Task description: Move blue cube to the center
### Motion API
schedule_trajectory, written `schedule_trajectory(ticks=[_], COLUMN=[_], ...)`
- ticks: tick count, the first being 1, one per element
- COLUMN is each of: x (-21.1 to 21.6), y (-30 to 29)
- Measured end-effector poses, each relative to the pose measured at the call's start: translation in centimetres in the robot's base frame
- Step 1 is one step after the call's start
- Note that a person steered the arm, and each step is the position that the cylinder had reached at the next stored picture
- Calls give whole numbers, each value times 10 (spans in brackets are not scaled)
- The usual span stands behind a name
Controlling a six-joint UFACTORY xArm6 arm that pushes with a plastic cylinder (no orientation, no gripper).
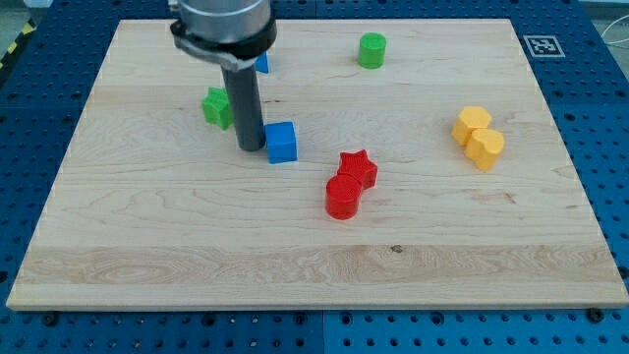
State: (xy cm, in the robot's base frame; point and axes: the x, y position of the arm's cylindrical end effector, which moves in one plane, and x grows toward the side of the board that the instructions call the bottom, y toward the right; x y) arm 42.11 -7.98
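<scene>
Touching my tip (252,147), blue cube (281,142) sits upright, slightly skewed.

This is a robotics lab bench. A pale wooden board (314,256) lies on a blue perforated metal table (600,118) with a regular grid of mounting holes. A black-and-white fiducial marker tag (540,45) sits at the board's top right corner (the sort used for camera calibration), and yellow-black hazard tape (18,44) shows at the view's top left.

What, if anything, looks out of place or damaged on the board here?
Nothing stands out. My tip touches the blue cube on its left side; the blocks sit upright on the wooden board, none toppled or damaged.
</scene>
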Motion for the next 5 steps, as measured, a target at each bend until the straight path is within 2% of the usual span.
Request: schedule_trajectory(ticks=[1,4,5], x=[-17,66,72], y=[4,4,13])
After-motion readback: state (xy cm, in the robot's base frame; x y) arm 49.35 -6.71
